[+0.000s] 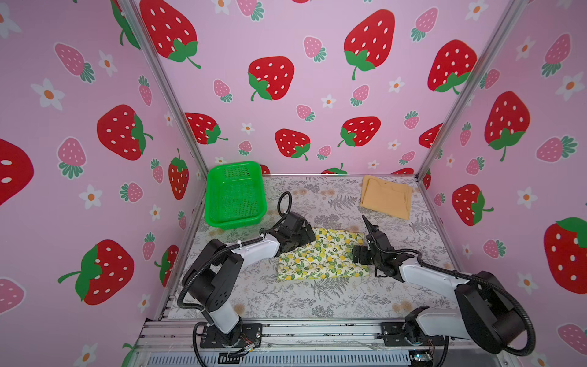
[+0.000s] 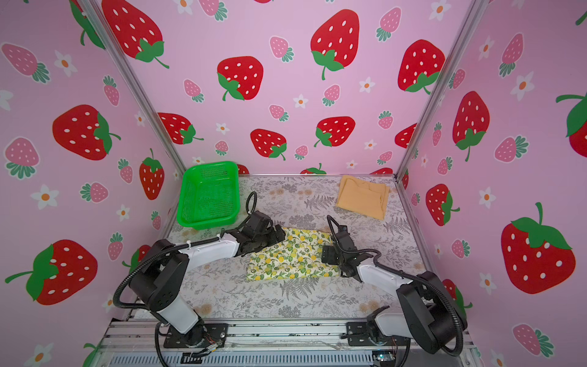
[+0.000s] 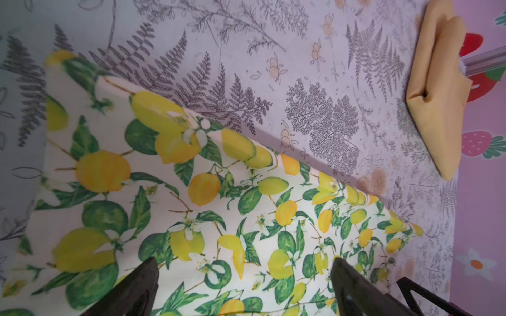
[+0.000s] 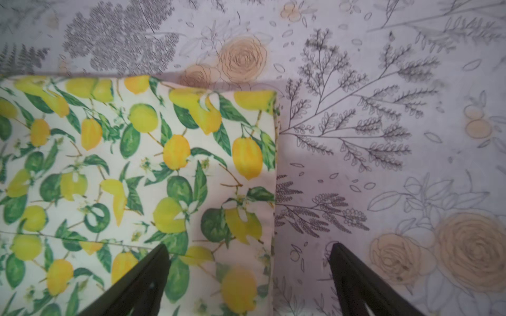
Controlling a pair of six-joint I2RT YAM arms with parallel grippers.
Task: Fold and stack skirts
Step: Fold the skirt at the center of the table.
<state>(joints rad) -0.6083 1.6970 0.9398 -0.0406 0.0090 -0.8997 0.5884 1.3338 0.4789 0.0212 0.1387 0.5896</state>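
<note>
Over the right-hand edge of the lemon skirt (image 4: 137, 164), the right pincer (image 4: 248, 246) is hanging wide open and gripping nothing. One finger is sitting above the print and the other above bare bench (image 4: 383, 150), so the jaws are straddling the cloth edge. The left pincer (image 3: 243, 258) is gaping just as wide, also empty, with both fingers riding over the print near the skirt's far left corner.

The lemon skirt is lying mid-bench between the two arms as a flat folded rectangle. The mustard skirt (image 1: 386, 197) is sitting folded at the far right corner, well apart from it. The green basket (image 1: 233, 193) is standing at the far left corner, out of the way.

My read: both arms are lining up to pinch opposite ends, either for another fold or for the carry onto the mustard one.

Risks from here:
- The right pincer is closing on the top layer only, so the fold is peeling open on the lift.
- The outer finger is dragging on the bench cover and bunching the edge.
- The arms are lifting unevenly, so the rectangle is skewing or sagging on the long carry.
- The left grip is landing too far inboard, leaving the corner flopping.
</note>
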